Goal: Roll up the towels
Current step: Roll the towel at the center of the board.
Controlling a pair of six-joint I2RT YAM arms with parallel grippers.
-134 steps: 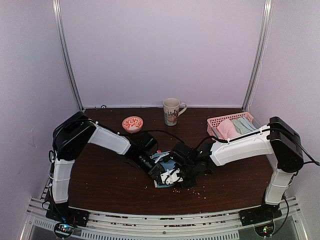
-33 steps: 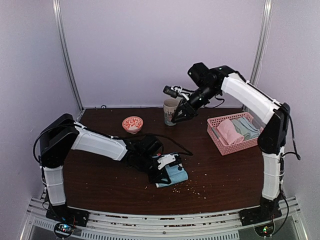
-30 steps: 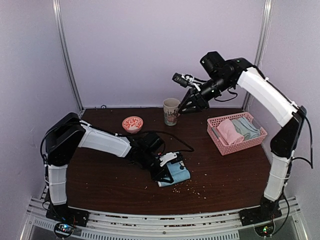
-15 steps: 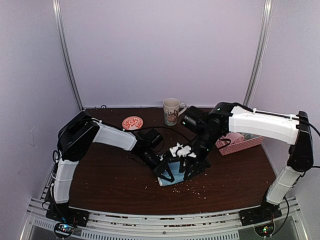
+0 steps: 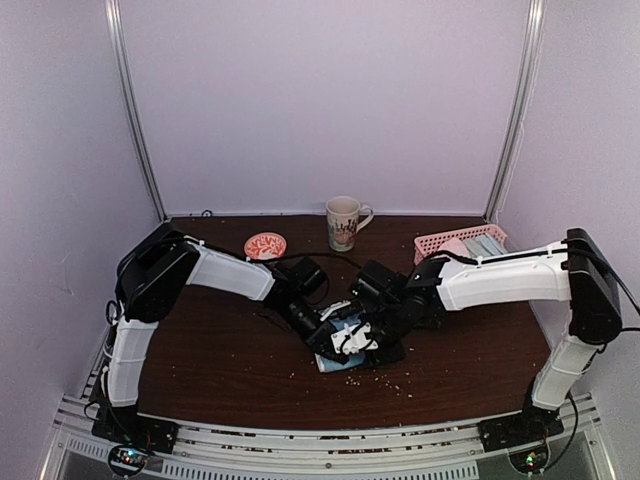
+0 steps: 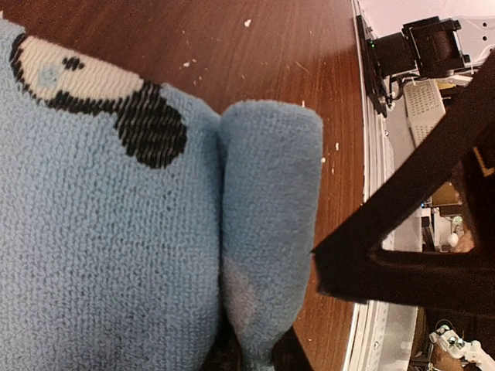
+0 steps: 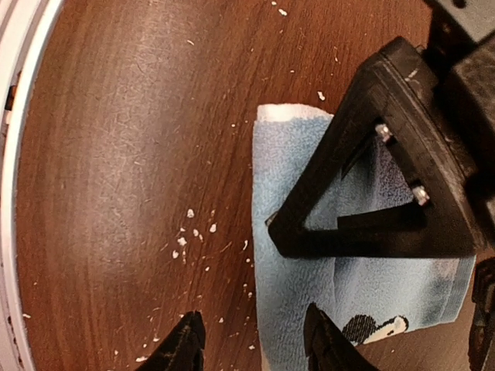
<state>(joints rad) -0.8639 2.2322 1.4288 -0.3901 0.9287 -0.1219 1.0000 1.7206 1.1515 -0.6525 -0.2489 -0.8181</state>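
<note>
Presently, one blue towel (image 6: pixel 116 232) lies flat on the desk (image 6: pixel 232 46), toward the front, between the two arms.

Left jaws: clenched on one edge of it, where a short fold (image 6: pixel 271 193) is turned over as the start of a roll.

Right jaws: released and apart, hanging just above another part of the same edge, with nothing gripped.

Handling, in my judgement: light, soft knitted cloth, limp and without stiffness. The roll will likely spring loose unless pinned. The best hold is at the ends of the turned fold, pinching through both layers.

Count: one towel on the desk. In the pink basket (image 5: pixel 432 243) at the back right, one pink towel (image 5: pixel 453 248) and one pale green towel (image 5: pixel 486 240) can be made out; the right arm hides the rest. Also one mug (image 5: pixel 343 222) and one small bowl (image 5: pixel 265 246). Crumbs are scattered over the desk.
</note>
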